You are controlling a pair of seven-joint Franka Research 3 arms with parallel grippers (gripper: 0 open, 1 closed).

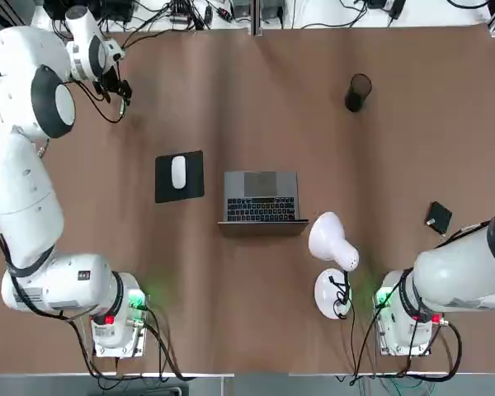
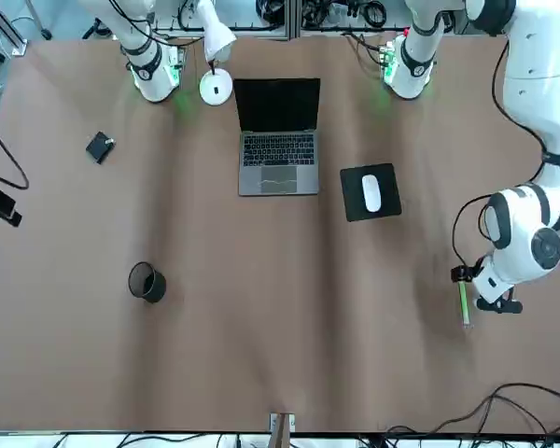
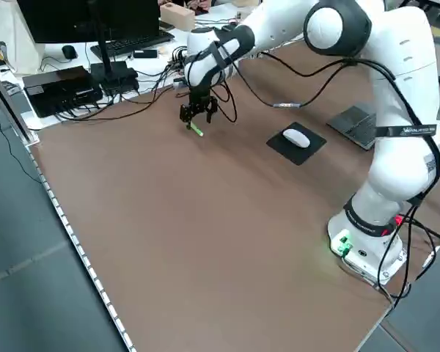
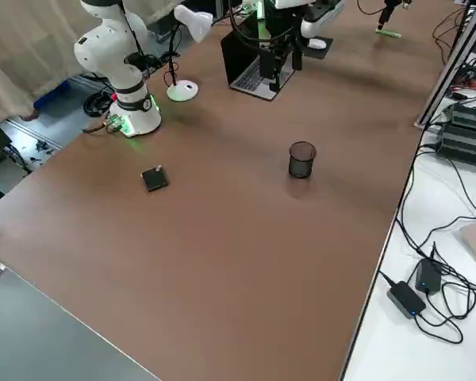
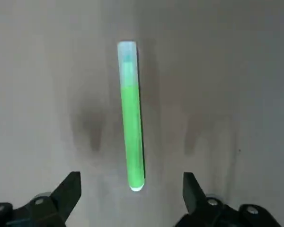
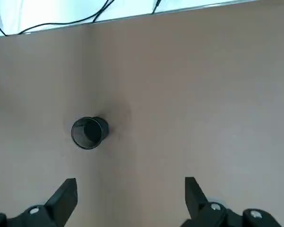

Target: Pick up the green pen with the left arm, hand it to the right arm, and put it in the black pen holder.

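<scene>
The laptop [image 1: 261, 196] sits mid-table, the mouse pad [image 1: 179, 176] (mouse [image 1: 178, 172] on it) to its left, the lamp [image 1: 333, 262] to its right, nearer the arms' bases.

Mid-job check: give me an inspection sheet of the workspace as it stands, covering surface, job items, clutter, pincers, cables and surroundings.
Surface: brown table, nothing spilled.
Job's things: green pen lies flat near the table's far left corner; black pen holder stands upright on the far right side, looks empty.
Clutter: laptop open at centre; mouse on mouse pad; white desk lamp; small black box.
Pincers: left pincer open, above the pen, not gripping it; right pincer open, empty, above the table.
Cables: bundles behind both bases, none across the work area.
Surroundings: monitor, keyboard and electronics beyond the table's far edge.
</scene>
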